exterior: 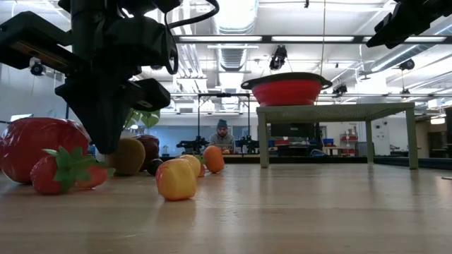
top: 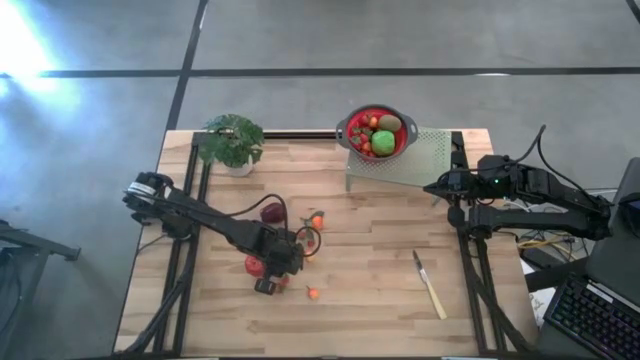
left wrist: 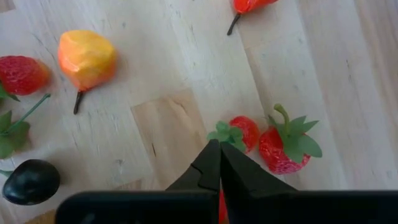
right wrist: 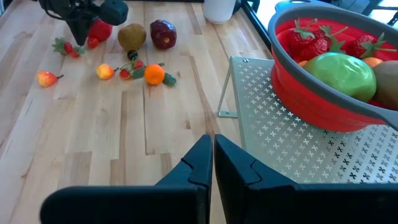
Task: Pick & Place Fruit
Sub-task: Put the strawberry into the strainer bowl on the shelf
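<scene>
No brand, label or writing showing legibly anywhere

Serving as the counter [top: 380, 300]: pale wood planks, butcher-block style, dark rails running along both sides, grey floor around it. Beyond it in the low view, a big room with strip lights and ducts overhead, and a person [exterior: 222, 135] sitting far back

Lying scattered on the counter's left half: loose fruit [right wrist: 154, 74], among them a yellow-orange piece [left wrist: 86, 58], a dark cherry-like one [left wrist: 30, 182], a large magenta-red one [exterior: 39, 147] and 2 strawberries [left wrist: 287, 142] side by side. More fruit sitting in a red colander [top: 377, 131] on a perforated metal stand [top: 415, 160] at the far edge, beside a potted plant [top: 232, 142]. Lying toward the right front: a pale-handled knife [top: 430, 285]

Hanging low over the loose fruit, left gripper [left wrist: 219, 149] clenched, fingertips pressed together just beside the smaller strawberry, grasping nothing visible

Waiting by the stand, right gripper [right wrist: 212, 140] clenched and holding nothing
</scene>
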Tool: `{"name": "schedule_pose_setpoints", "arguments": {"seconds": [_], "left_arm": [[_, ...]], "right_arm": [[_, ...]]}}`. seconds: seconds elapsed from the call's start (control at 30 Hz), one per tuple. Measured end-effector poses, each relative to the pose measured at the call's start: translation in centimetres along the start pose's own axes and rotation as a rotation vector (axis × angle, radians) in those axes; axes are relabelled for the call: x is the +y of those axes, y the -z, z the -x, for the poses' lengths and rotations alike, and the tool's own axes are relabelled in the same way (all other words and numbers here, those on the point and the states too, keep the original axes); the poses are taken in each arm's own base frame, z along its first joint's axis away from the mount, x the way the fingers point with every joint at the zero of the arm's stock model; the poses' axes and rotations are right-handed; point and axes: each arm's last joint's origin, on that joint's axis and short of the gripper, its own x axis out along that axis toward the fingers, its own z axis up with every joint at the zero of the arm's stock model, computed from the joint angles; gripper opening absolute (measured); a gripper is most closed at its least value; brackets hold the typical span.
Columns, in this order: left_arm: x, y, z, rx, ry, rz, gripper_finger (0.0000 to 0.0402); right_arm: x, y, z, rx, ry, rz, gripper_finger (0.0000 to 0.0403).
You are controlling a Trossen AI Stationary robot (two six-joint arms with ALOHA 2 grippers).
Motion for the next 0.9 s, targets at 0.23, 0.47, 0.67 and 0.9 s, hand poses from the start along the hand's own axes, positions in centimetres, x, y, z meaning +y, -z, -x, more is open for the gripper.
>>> {"name": "schedule_pose_setpoints", "arguments": {"seconds": [0.23,0.47,0.67,0.9], "left_arm": [[0.0,0.0,0.0,-0.001,0.0,0.0,0.0003],[-0.1,-1.6,1.5,-0.07,0.0,-0.003,0.0002],[0.1,-3.8,3.3,-0.157,-0.008,-0.048,0.0002],[0.8,-5.6,5.2,-0.249,-0.03,-0.084,0.0001]], "right_arm": [[0.0,0.0,0.0,0.0,0.0,0.0,0.0013],[0.0,0.0,0.0,0.0,0.0,0.0,0.0013],[0.0,0.0,0.0,0.0,0.0,0.0,0.0013],[0.0,0.0,0.0,0.0,0.0,0.0,0.0013]]}}
